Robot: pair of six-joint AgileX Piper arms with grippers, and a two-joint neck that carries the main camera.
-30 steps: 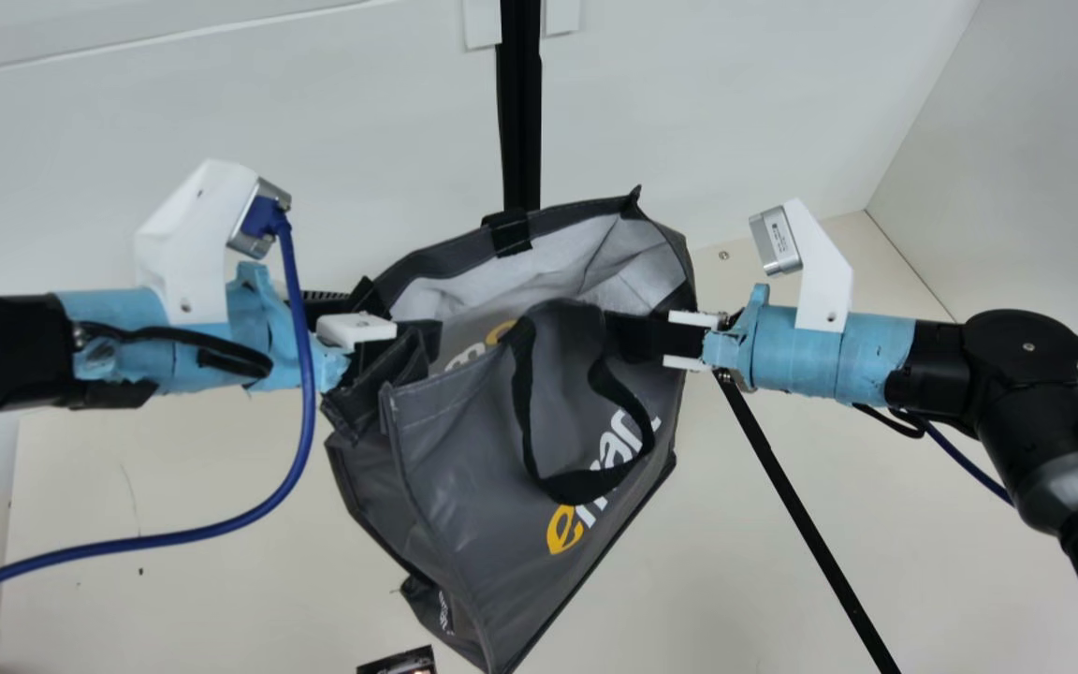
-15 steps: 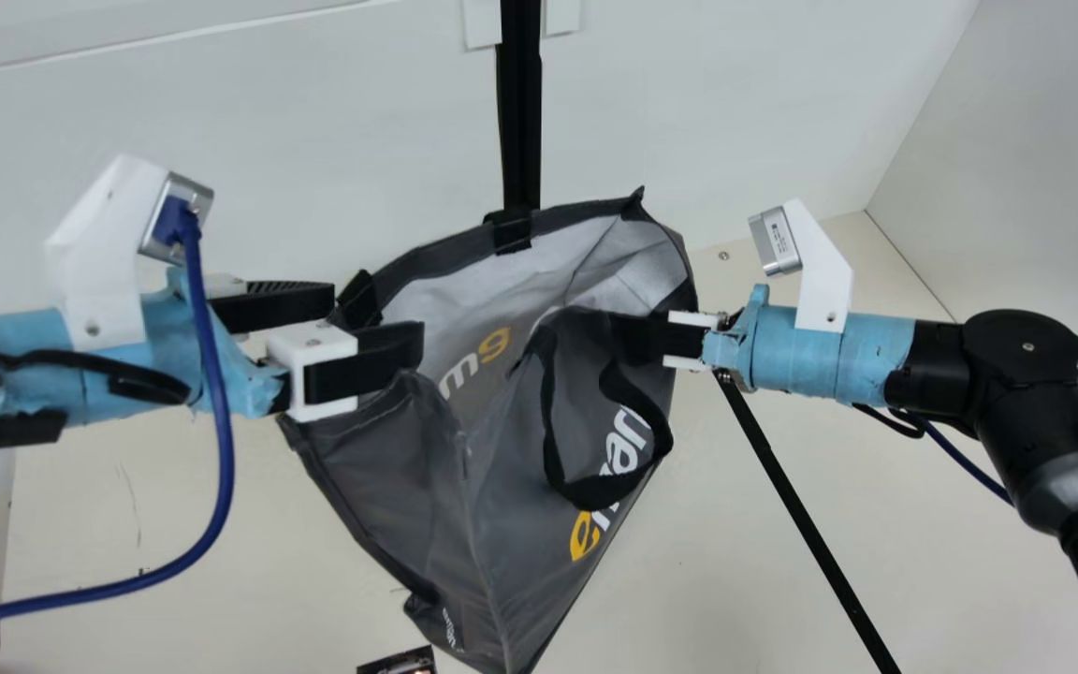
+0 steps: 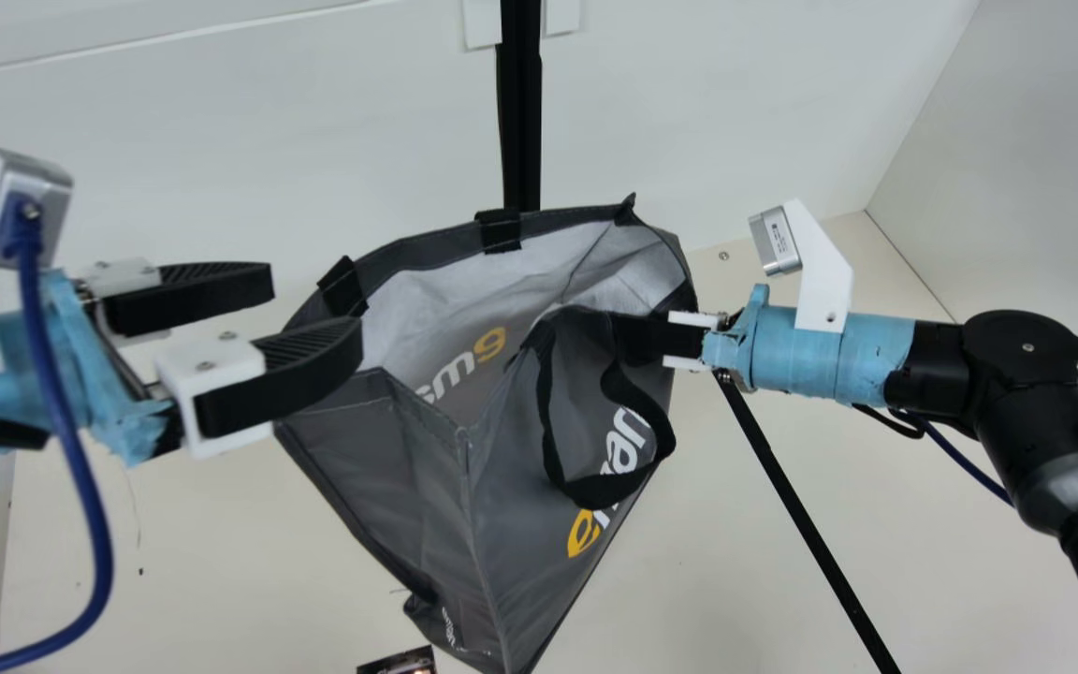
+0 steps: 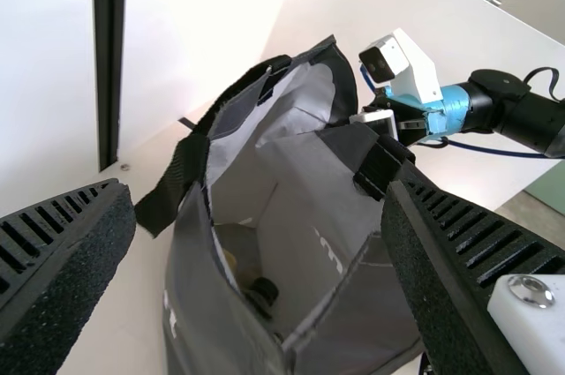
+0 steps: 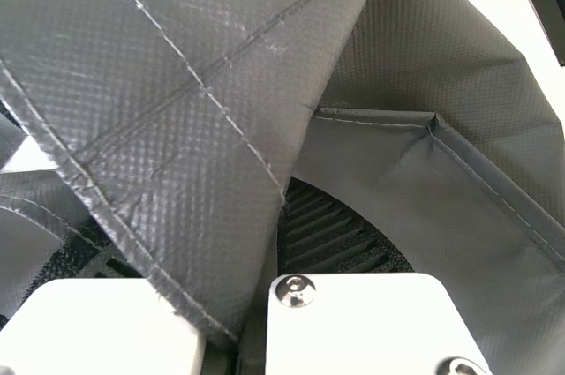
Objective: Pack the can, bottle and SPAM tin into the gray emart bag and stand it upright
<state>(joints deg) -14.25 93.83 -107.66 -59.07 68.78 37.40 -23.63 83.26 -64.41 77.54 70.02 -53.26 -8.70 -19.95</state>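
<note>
1. The bag (image 3: 520,524) is between the left gripper (image 3: 316,316) and the right gripper (image 3: 637,339).
2. An item (image 4: 262,292) lies in it.
3. A post (image 3: 520,122) is behind.
4. A small object (image 3: 400,664) lies left of its lower part.

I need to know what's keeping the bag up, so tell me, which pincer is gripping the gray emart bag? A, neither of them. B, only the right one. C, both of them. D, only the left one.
B. The right pincer is closed on the rim of the gray emart bag, while the left pincer is wide open and grips nothing.
</note>
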